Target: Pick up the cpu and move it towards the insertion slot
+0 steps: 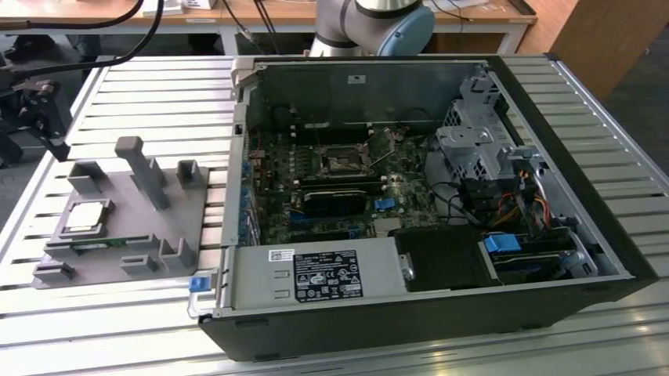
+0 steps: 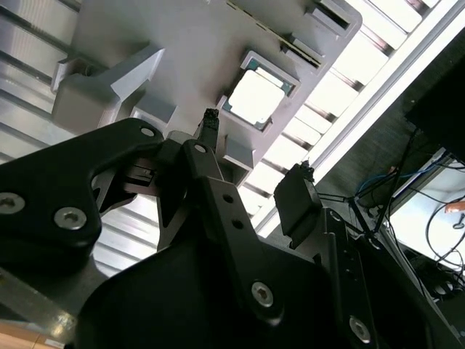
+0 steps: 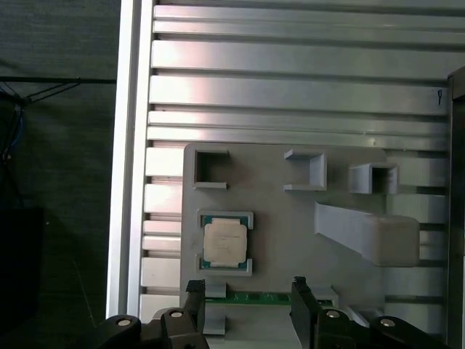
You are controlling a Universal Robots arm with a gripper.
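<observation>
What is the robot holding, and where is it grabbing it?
Nothing. The gripper is open over the tray, and the cpu lies in its recess, untouched.

In the second wrist view the black gripper (image 2: 257,143) stands with its jaws apart and nothing between them, its two fingertips (image 2: 294,195) hanging clear of the grey plastic tray (image 2: 182,36). The cpu (image 2: 256,97) lies flat in a square recess of that tray, silvery top facing the camera, in line with the gap between the fingers but not touching either. The tray, with a thick post (image 2: 134,71) rising from it, rests on a slatted metal table (image 2: 349,80), and beyond the table's edge loose cables (image 2: 407,218) run across a dark floor.
</observation>
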